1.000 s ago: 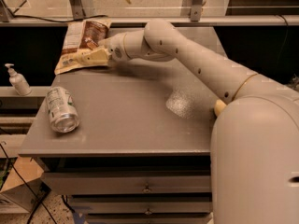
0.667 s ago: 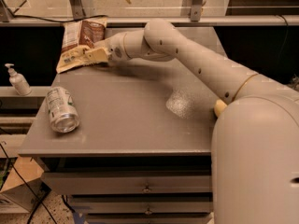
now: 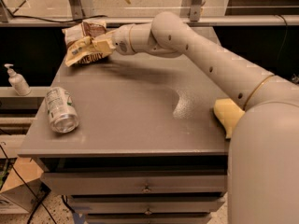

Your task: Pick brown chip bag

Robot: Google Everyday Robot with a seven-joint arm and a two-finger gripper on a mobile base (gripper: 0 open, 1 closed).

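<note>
The brown chip bag, crinkled with dark brown and cream panels, rests partly on the far left corner of the grey table. My gripper is shut on the bag's right side and holds that side clear of the tabletop. The bag's shadow falls on the table below it. The arm reaches in from the right.
A silver-green drink can lies on its side near the table's left front. A yellow sponge sits at the right edge, partly behind my arm. A soap bottle stands on a shelf to the left. Drawers sit below the tabletop.
The gripper has risen with the chip bag in it. The bag's right side has come up off the tabletop and crumpled. The can and sponge have not moved.
</note>
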